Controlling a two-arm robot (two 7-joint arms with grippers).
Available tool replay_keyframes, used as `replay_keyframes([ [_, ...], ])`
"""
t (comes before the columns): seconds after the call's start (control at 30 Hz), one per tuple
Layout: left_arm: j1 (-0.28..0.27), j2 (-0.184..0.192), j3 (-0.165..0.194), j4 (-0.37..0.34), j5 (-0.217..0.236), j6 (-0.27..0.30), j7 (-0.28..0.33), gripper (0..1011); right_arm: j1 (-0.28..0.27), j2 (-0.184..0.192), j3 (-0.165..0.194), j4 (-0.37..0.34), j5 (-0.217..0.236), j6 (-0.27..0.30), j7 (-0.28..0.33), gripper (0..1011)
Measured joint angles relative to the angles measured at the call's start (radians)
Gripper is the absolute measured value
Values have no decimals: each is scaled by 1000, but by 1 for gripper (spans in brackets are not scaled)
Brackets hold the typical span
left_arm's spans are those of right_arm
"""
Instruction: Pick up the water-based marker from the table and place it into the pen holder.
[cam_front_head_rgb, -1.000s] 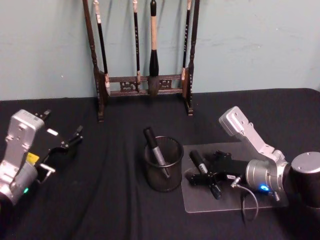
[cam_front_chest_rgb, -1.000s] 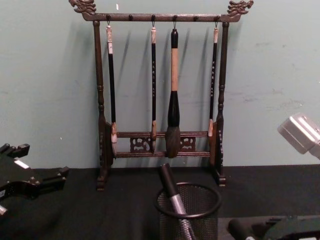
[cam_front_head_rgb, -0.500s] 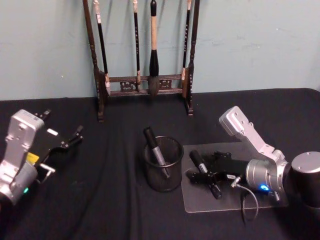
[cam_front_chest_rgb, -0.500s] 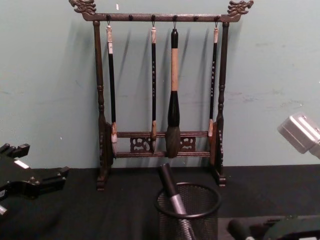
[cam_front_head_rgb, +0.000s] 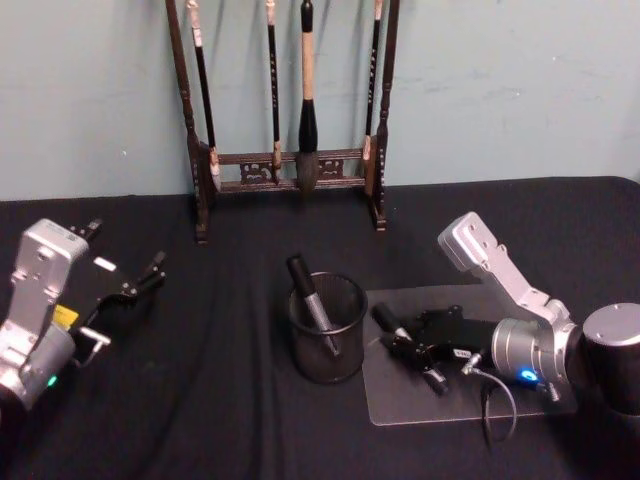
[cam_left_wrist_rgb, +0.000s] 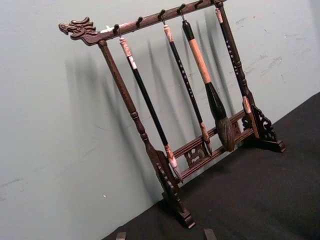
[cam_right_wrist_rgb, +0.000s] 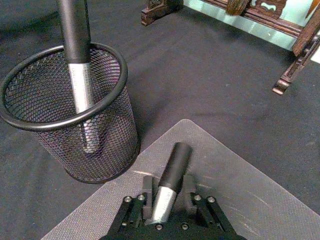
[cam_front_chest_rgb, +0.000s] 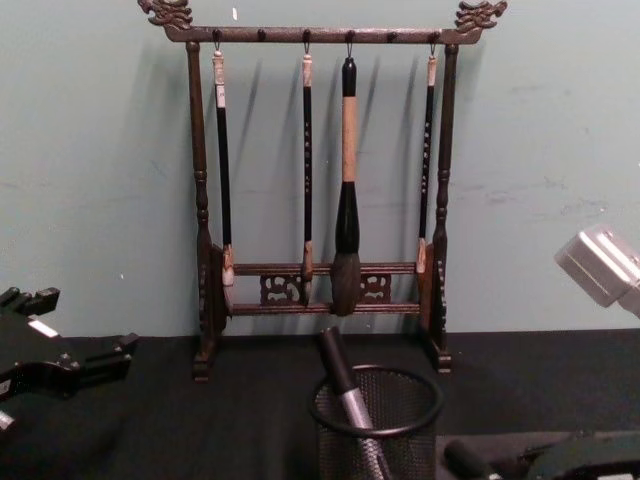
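The water-based marker (cam_front_head_rgb: 392, 326), black cap and silver barrel, is tilted over the clear mat (cam_front_head_rgb: 470, 400) with my right gripper (cam_front_head_rgb: 412, 345) shut on its barrel. In the right wrist view the marker (cam_right_wrist_rgb: 172, 167) sits between the fingers (cam_right_wrist_rgb: 189, 186), its cap pointing up and slightly right. The black mesh pen holder (cam_front_head_rgb: 340, 355) stands just left of the mat, and another marker (cam_front_head_rgb: 310, 298) leans inside it. The chest view shows the pen holder (cam_front_chest_rgb: 412, 455) at bottom centre and the held marker's cap (cam_front_chest_rgb: 458, 460) beside it. My left gripper (cam_front_head_rgb: 130, 290) hangs open at the far left.
A tall dark wooden brush rack (cam_front_head_rgb: 290, 170) with several hanging brushes stands at the back by the wall, and the left wrist view shows the rack (cam_left_wrist_rgb: 165, 170) too. Black cloth covers the table (cam_front_head_rgb: 220, 420).
My right gripper has closed on the marker and turned it slightly. The left arm has not moved.
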Motion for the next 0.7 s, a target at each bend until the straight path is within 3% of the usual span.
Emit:
replay_keyframes([
  [0.17,0,0,0,0,0,0,0,1001,0,0,0,0,0,0,0,244],
  [0.57,0,0,0,0,0,0,0,1001,-8,3,17,-18,8,-5,-1,237],
  [0.7,0,0,0,0,0,0,0,1001,-23,2,47,-42,23,-50,-11,237],
])
